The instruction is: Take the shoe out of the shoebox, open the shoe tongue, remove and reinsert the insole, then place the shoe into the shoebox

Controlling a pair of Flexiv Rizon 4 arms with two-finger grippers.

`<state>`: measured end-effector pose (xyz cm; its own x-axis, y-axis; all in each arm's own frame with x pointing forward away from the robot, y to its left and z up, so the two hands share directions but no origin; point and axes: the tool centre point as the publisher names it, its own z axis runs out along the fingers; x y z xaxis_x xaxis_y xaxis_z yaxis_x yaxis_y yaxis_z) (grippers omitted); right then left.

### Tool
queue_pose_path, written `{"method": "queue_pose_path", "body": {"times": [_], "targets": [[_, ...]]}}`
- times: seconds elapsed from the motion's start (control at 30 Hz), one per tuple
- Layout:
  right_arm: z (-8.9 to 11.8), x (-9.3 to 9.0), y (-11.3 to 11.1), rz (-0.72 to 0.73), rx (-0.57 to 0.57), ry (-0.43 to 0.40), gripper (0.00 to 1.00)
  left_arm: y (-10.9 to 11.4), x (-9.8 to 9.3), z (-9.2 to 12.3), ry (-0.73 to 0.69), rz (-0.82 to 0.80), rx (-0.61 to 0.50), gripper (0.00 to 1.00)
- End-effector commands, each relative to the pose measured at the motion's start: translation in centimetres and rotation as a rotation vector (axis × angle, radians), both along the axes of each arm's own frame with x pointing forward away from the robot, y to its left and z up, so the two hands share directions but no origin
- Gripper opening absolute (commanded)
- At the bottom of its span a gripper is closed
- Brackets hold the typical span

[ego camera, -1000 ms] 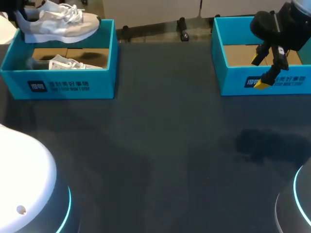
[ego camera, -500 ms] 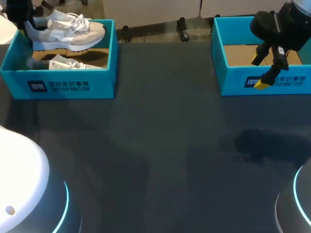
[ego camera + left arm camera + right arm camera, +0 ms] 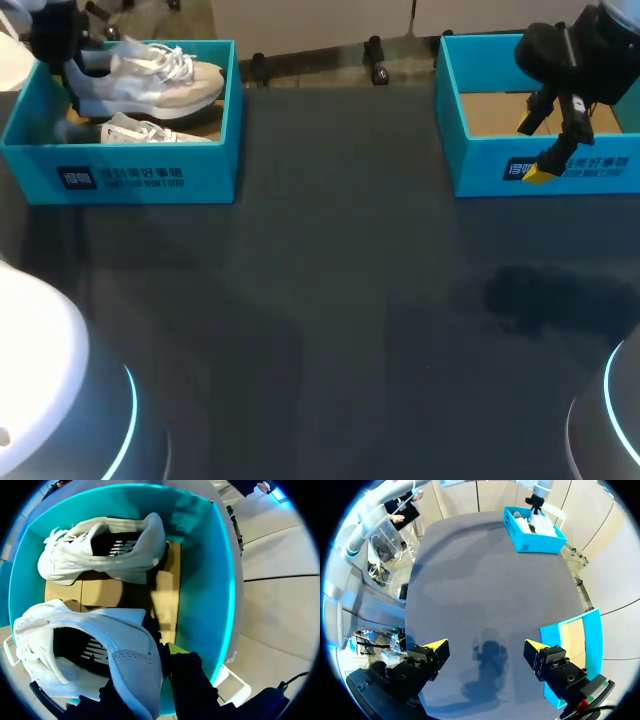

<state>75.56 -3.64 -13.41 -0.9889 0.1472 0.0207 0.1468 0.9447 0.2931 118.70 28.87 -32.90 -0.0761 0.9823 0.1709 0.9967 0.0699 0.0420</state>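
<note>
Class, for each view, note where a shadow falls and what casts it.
Head view: the right hand casts a soft shadow on the table. Right wrist view: that shadow lies between its fingers. Left wrist view: the held shoe seems to shade the box floor.

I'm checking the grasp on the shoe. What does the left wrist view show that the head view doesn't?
Only the left wrist view: the white marking on the insole inside the held shoe. Only the head view: the right gripper, fingers open, near the second shoebox. Both: the left gripper on the heel of the held shoe, over the first shoebox, with another shoe lying in it.
</note>
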Motion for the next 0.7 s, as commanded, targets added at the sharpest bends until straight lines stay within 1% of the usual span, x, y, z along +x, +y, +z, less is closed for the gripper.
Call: {"method": "queue_pose_path", "body": {"times": [0.03, 0.4, 0.7], "targets": [[0.0, 0.2, 0.1, 0.001, -0.003, 0.004, 1.00, 0.3, 1.1, -1.0, 0.021, 0.007, 0.002, 0.00], [0.0, 0.2, 0.1, 0.001, -0.003, 0.004, 1.00, 1.0, 1.9, -2.8, 0.038, 0.007, 0.040, 0.00], [0.0, 0.2, 0.1, 0.001, -0.003, 0.004, 1.00, 1.1, 2.2, -3.9, 0.049, 0.003, 0.052, 0.00]]}}
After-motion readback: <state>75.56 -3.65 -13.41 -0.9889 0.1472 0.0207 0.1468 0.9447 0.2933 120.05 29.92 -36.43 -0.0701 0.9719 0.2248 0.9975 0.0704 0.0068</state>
